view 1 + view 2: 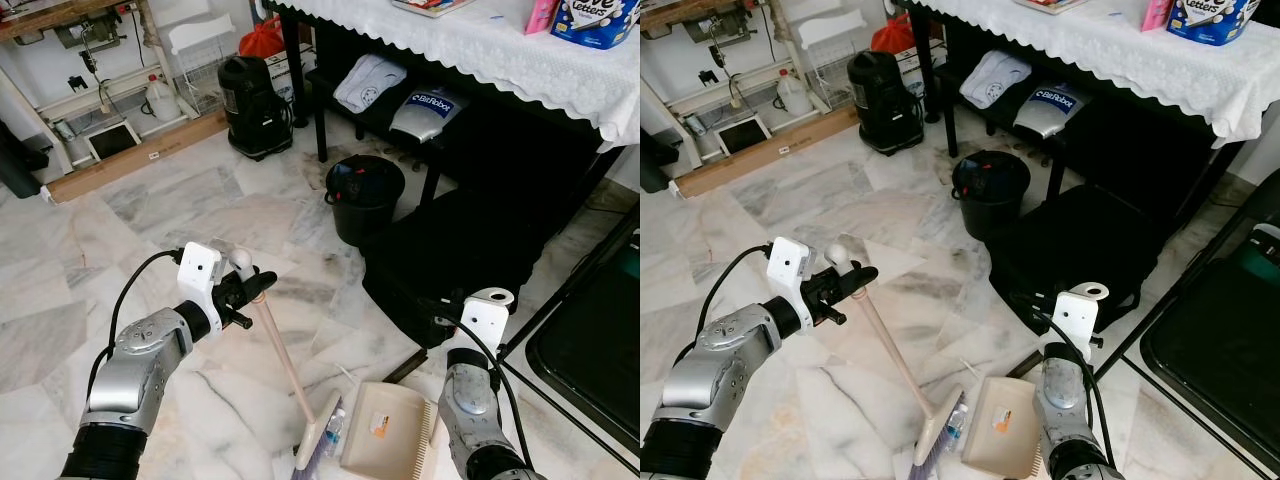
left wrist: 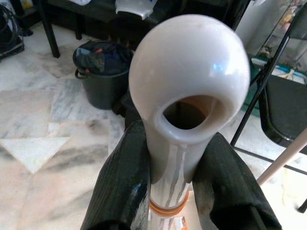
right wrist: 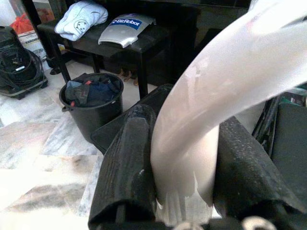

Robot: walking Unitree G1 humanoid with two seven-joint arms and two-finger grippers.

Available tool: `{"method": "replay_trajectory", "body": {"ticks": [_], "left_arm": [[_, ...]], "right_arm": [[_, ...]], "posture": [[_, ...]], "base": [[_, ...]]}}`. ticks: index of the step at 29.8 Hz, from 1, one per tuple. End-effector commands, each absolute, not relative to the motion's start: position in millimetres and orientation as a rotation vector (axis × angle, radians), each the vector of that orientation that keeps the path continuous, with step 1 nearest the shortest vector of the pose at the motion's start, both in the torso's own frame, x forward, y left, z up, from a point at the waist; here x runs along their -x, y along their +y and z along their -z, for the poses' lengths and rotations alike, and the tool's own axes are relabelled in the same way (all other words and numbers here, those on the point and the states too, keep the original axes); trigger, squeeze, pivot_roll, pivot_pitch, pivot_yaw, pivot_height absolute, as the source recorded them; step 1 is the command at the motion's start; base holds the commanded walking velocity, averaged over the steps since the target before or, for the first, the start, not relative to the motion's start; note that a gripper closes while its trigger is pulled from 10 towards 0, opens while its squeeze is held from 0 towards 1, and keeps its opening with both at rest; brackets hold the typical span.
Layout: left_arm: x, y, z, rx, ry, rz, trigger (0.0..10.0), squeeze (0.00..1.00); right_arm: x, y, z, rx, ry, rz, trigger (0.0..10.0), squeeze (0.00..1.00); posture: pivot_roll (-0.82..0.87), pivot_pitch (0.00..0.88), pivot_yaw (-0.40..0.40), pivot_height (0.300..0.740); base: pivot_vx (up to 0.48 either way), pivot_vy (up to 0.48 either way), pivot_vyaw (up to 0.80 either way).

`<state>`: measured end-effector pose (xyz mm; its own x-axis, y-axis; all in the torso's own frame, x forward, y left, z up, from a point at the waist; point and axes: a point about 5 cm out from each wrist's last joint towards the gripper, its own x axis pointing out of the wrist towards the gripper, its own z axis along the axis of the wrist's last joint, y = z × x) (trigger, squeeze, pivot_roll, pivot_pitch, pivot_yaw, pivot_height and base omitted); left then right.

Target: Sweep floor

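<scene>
Main risk: debris gets pushed past or under the dustpan instead of into it. The pan's lip has to sit flat on the marble floor, and the right gripper holds it by a curved white handle, so a small wrist tilt would lift the edge. Second risk: the broom twisting in the grip. The left gripper is clamped only on the top of the handle, right under the rounded cap with the hanging hole, so there's lots of leverage and little control at the head. Broom head is down on the floor, just beside the pan's left edge, with what looks like a small plastic bottle between them. Shaft runs up and to the robot's left from the head into the left gripper. Right gripper is closed on the pan handle, pan below and to the left of it. Black bucket and black bag are right beside each other, ahead.
</scene>
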<state>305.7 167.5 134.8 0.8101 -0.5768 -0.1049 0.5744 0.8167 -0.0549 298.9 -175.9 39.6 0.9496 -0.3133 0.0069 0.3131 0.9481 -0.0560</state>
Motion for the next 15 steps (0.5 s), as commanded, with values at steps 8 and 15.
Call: {"method": "replay_trajectory", "body": {"ticks": [8, 15], "left_arm": [[-300.2, 178.1, -112.3, -0.086, 0.256, 0.579, 10.0, 0.00], [-293.1, 175.1, -105.8, -0.059, 0.324, 0.638, 10.0, 0.00]], "right_arm": [[-279.0, -169.6, -12.4, 0.004, 0.129, 0.328, 10.0, 0.00], [-276.8, -170.9, -10.3, 0.008, 0.137, 0.329, 10.0, 0.00]], "posture": [[0.03, 0.135, 0.136, 0.740], [0.03, 0.128, 0.136, 0.740]], "base": [[0.000, 0.000, 0.00], [0.000, 0.000, 0.00]]}}
